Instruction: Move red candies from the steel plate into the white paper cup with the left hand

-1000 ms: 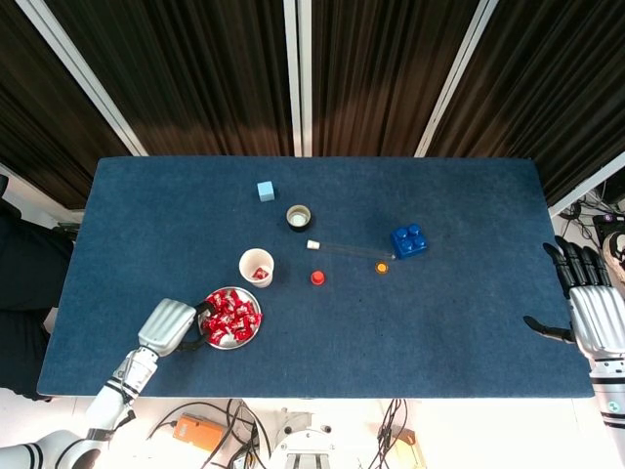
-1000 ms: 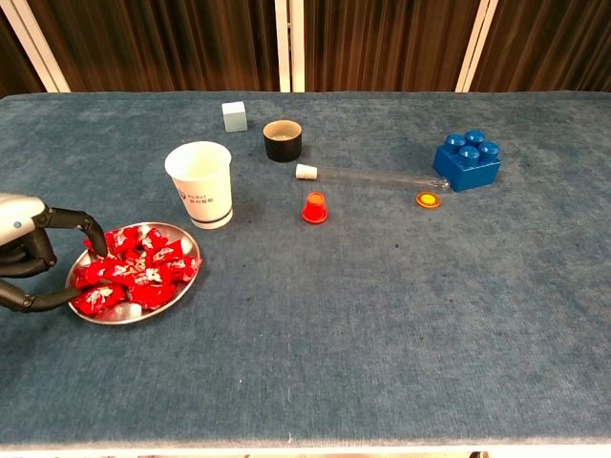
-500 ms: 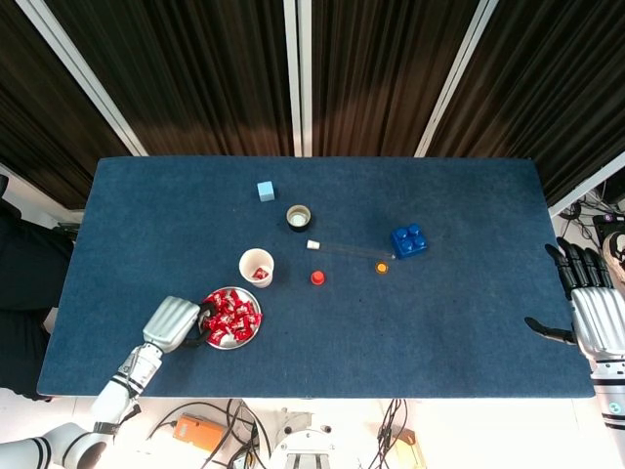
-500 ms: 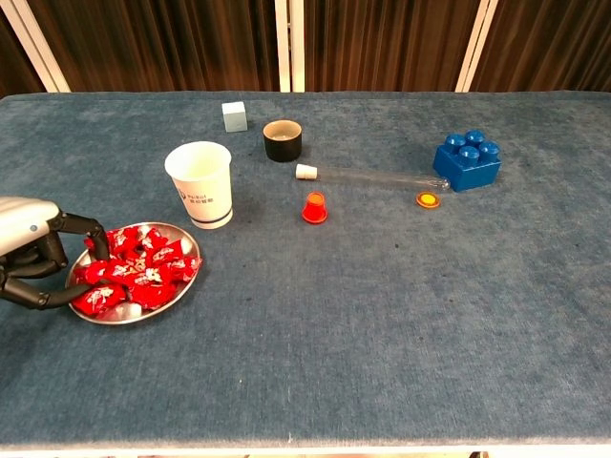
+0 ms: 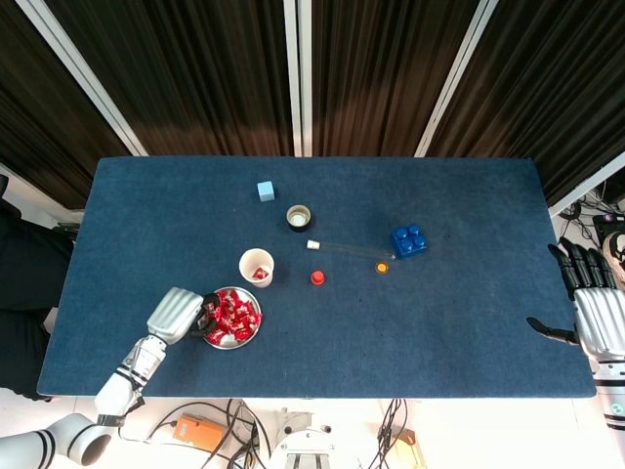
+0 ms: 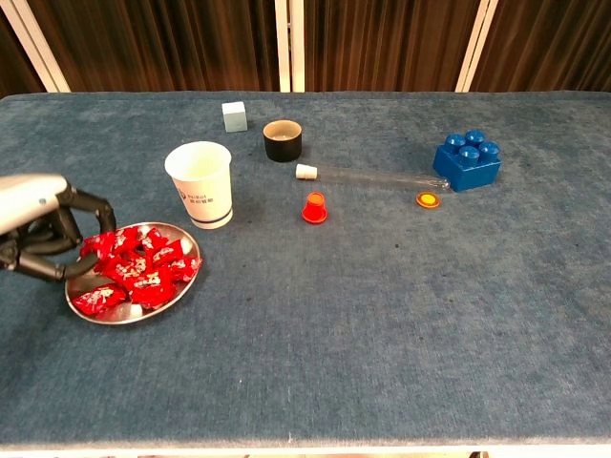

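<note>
Left hand [image 6: 43, 229] at the near-left edge of the steel plate [image 6: 178, 286], fingers [image 6: 91, 203] curled down over the left side of the heap of red candies [image 6: 143, 267]. The fingertips are sunk among the wrappers; whether a candy is actually pinched between them cannot be told from either view. In the chest view the hand is cut off by the left frame edge, wrist unseen. From the head view the black fingers show beyond the back of the hand [image 5: 176, 313], and its forearm runs off toward the bottom-left corner.

Candies fill most of the plate; individual pieces blur together, count not readable. White paper cup [image 6: 200, 184] stands upright just behind the plate, apart from it. The head view shows something red inside the cup [image 5: 257, 266]; the chest view cannot see into it.

Further out on the blue table [image 6: 382, 315]: black cup [image 6: 283, 140] and small pale-blue cube [image 6: 234, 115] behind the paper cup; a clear tube [image 6: 368, 175] with a white cap lying flat, its far end meeting the blue toy brick [image 6: 467, 160]; a red cap [image 6: 314, 207] and an orange cap [image 6: 429, 199] near the tube.

Right hand [image 5: 596, 308] visible only in the head view, at the far right beyond the table edge, fingers extended and apart, holding nothing, partly cropped by the frame.
</note>
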